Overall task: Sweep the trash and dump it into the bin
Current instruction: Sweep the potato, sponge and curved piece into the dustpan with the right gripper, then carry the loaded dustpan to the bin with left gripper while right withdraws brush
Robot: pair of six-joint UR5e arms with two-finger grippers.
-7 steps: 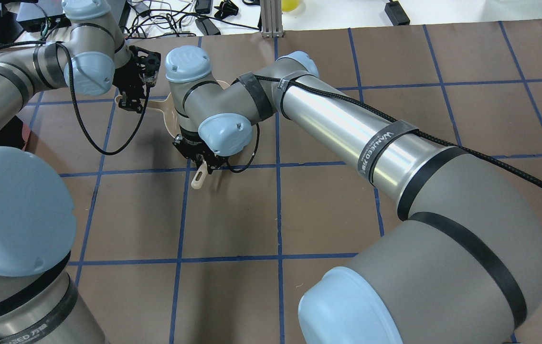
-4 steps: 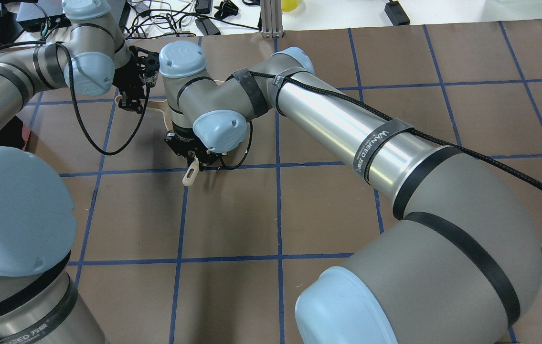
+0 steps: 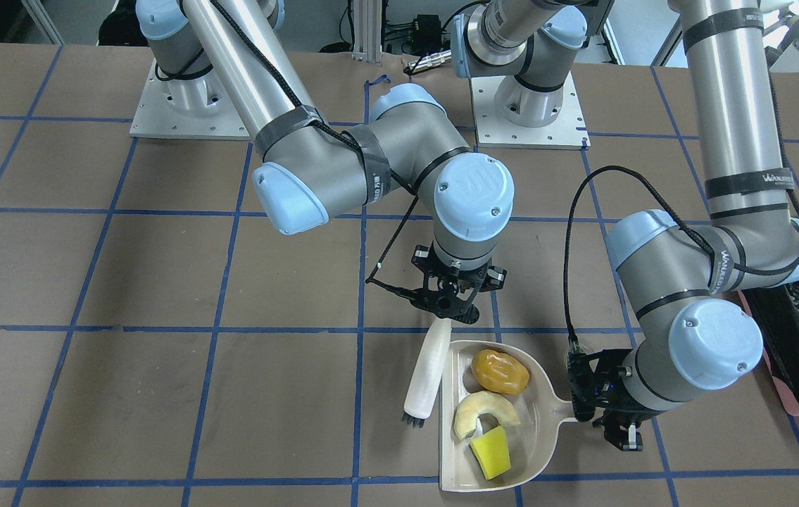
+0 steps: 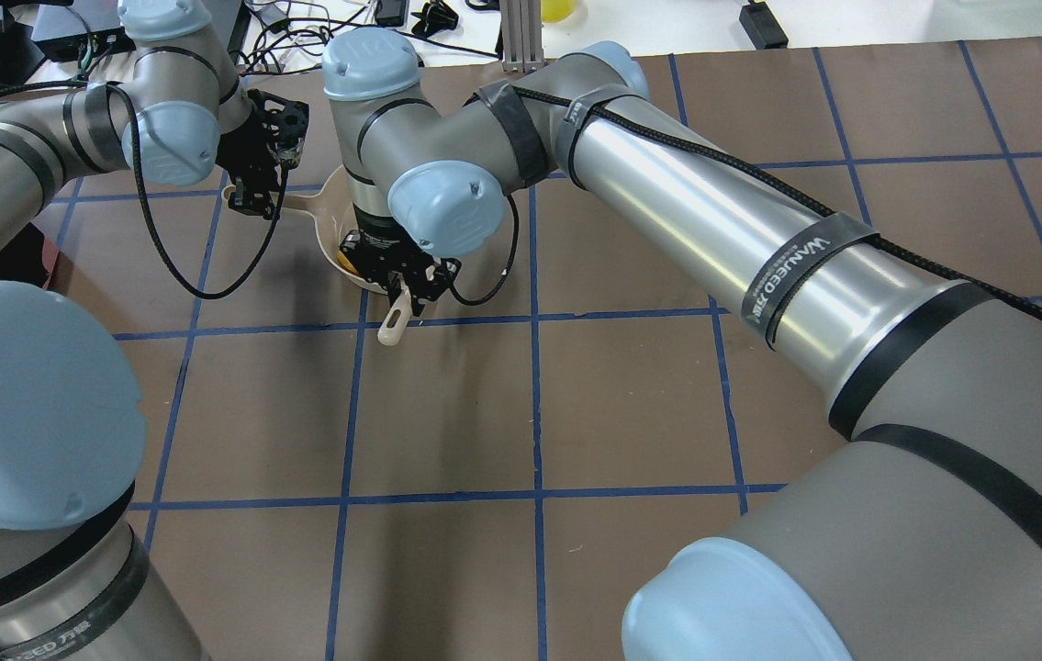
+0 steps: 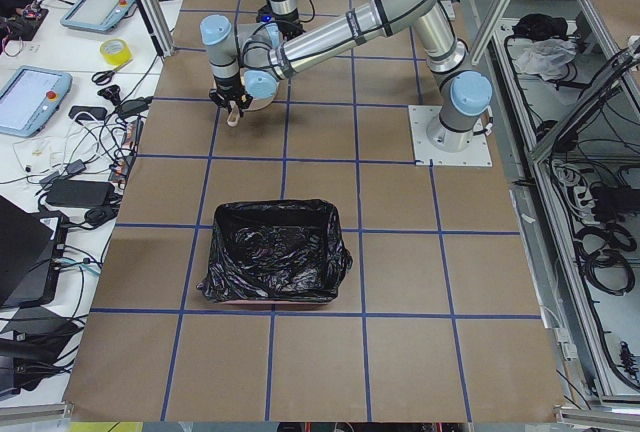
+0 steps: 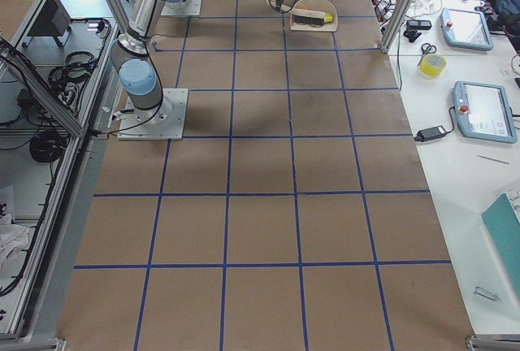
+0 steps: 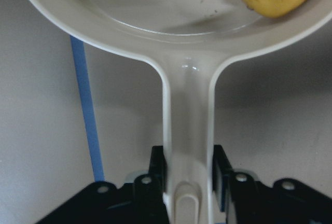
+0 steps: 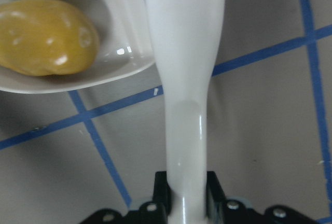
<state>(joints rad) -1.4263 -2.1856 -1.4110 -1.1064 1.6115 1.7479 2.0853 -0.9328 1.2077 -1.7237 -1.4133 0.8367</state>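
Beige plastic dustpan lies on the brown table, and I see all three pieces inside it: potato-like lump, crescent slice and sponge wedge. My left gripper clamps the pan's handle. The right gripper grasps the white brush, just beside the pan's rim. The bin stands well apart.

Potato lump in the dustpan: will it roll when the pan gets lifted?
Likely rolls: the potato lump is a rounded, glossy oval lying loose in the smooth dustpan. Looks rigid, not squashy. The raised rim beside it should stop it unless the open edge dips.
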